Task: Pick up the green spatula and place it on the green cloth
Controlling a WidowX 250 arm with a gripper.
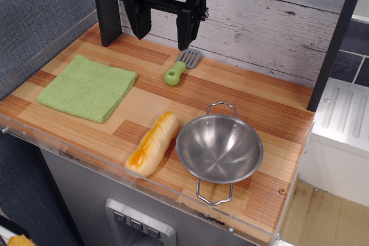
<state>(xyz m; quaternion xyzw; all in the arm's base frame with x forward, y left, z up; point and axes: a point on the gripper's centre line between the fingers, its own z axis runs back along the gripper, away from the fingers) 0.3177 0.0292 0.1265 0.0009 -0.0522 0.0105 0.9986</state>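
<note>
While the gripper [163, 29] hangs wide open and empty above the counter's back edge, you're at the reach step: bring it down over the spatula [180, 67], lying just right of the cloth [88, 87], and close on the handle.

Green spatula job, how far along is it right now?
Nothing looks done yet: the green spatula lies on the wooden counter, apart from the green cloth, which lies flat with nothing on it. In hand: the gripper hangs open above the counter, near the spatula but holding nothing. Left: lowering onto the spatula, grasping it, carrying it over and setting it on the cloth.
</note>
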